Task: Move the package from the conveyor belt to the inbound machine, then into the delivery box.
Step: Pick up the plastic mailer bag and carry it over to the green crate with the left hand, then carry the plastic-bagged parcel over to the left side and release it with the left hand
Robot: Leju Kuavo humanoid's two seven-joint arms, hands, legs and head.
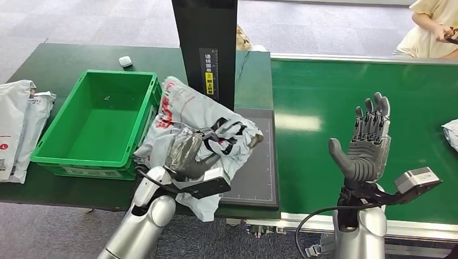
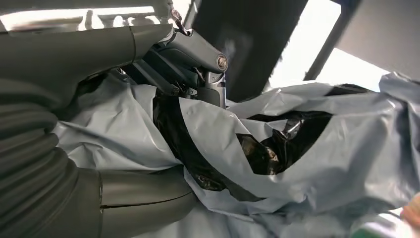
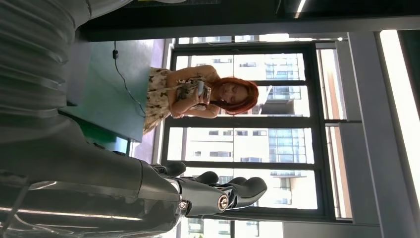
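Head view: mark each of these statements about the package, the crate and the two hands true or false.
1. The left hand grips the grey package. True.
2. The green crate holds a package. False: nothing lies in it.
3. The right hand holds a package. False: it is raised over the conveyor belt, its fingers apart and holding nothing.
4. More grey packages lie left of the crate. True.

The black post (image 1: 205, 48) bears white Chinese characters "请将面单" above a yellow label.
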